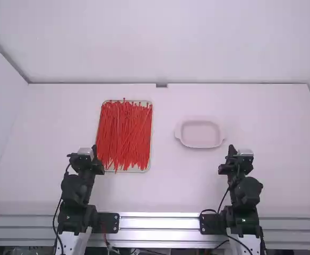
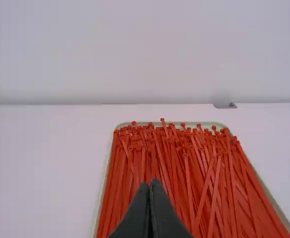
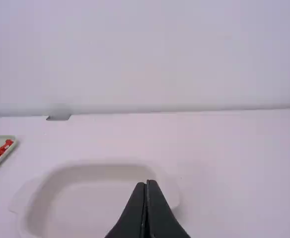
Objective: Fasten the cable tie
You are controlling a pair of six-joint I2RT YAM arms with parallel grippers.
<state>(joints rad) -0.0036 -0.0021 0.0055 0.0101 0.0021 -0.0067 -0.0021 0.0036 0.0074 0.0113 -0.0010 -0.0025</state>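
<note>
Across the table (image 1: pixel 250 106) I judged the job not yet begun. The tray (image 2: pixel 104 183) held its heap of red cable ties (image 1: pixel 125 135), none drawn out or looped, and the white dish (image 1: pixel 199 134) beside it held nothing. My left gripper (image 2: pixel 150 184) hung over the tray's near end and my right gripper (image 3: pixel 146 184) before the dish, each with its fingers pressed together on nothing. Picking, threading and cinching were all left to do.
</note>
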